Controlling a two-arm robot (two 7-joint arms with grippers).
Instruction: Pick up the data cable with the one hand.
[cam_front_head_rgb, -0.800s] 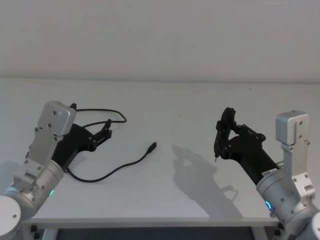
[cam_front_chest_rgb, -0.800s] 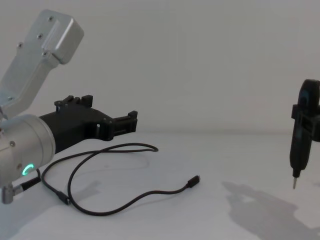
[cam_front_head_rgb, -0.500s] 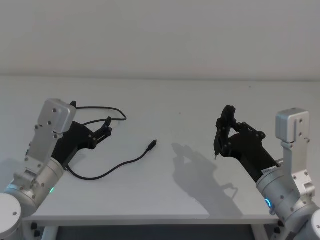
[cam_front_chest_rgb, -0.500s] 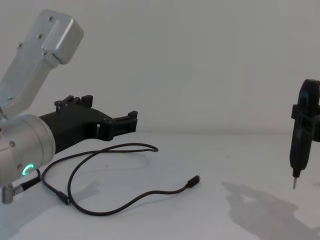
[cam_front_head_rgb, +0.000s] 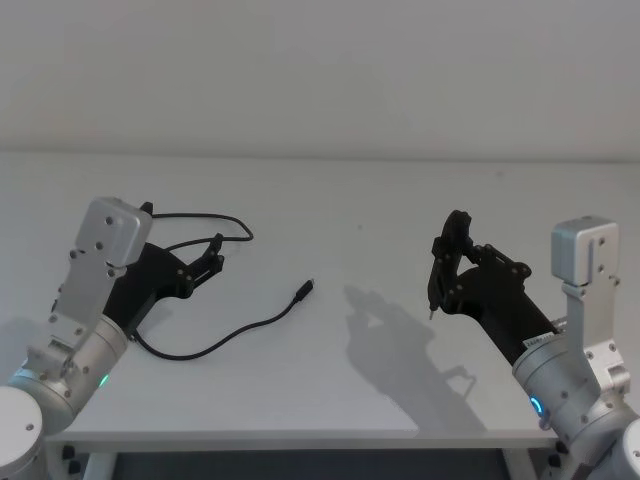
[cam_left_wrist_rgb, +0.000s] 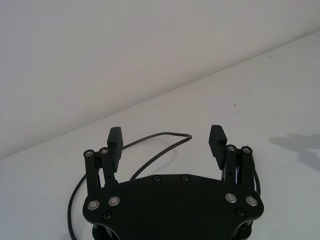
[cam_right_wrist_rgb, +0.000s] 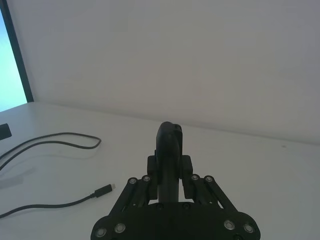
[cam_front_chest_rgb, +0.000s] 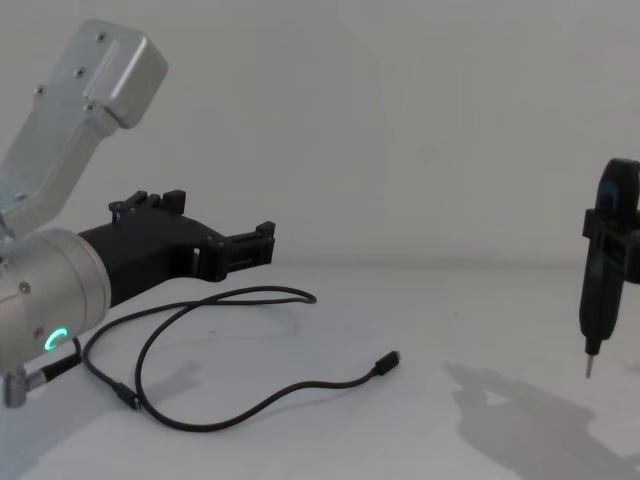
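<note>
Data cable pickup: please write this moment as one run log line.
left gripper: open, over the loops, no grasp yet | right gripper: shut, raised at right | data cable: lying loose on table

**Open tabletop at centre, cable loops at left**

I see the bare white tabletop (cam_front_head_rgb: 380, 200) lying open across the centre and upper part of the head frame. At left centre, the thin black data cable (cam_front_head_rgb: 262, 325) lies flat in loose loops under my black left gripper (cam_front_head_rgb: 213, 257), whose fingers are spread, with free air between them. The black right gripper (cam_front_head_rgb: 437, 285), fingers closed, hangs right of centre, well apart from the cable.
</note>
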